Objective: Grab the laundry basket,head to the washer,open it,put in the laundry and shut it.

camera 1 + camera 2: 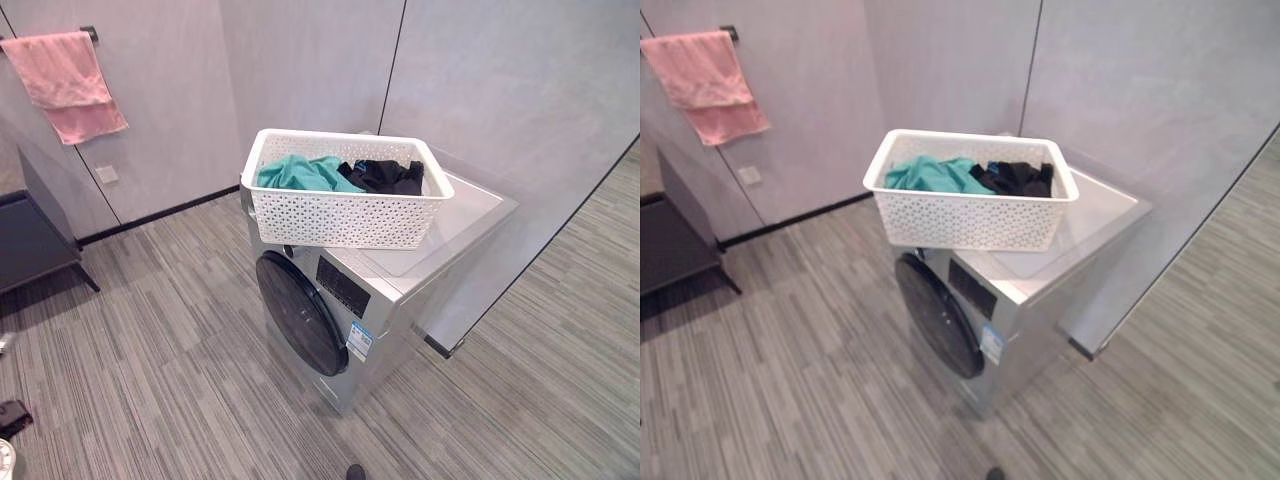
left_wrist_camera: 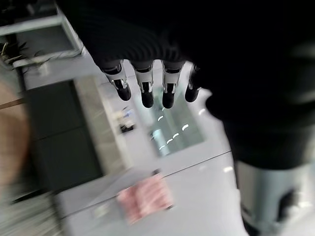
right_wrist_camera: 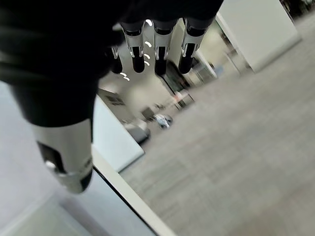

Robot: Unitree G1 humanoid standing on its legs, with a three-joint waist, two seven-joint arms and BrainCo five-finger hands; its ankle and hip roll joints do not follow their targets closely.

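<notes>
A white perforated laundry basket (image 1: 345, 215) stands on top of the silver washer (image 1: 400, 290), overhanging its front edge. Inside lie a teal garment (image 1: 300, 173) and a black garment (image 1: 385, 177). The washer's round dark door (image 1: 300, 310) is closed. My left hand (image 2: 146, 88) hangs in the air with straight fingers and holds nothing. My right hand (image 3: 158, 46) is likewise open and empty above the grey floor, away from the basket.
A pink towel (image 1: 70, 85) hangs on a wall rail at the upper left. A dark low bench (image 1: 30, 235) stands by the left wall. Grey wall panels rise behind and to the right of the washer. Striped grey floor lies in front of the washer.
</notes>
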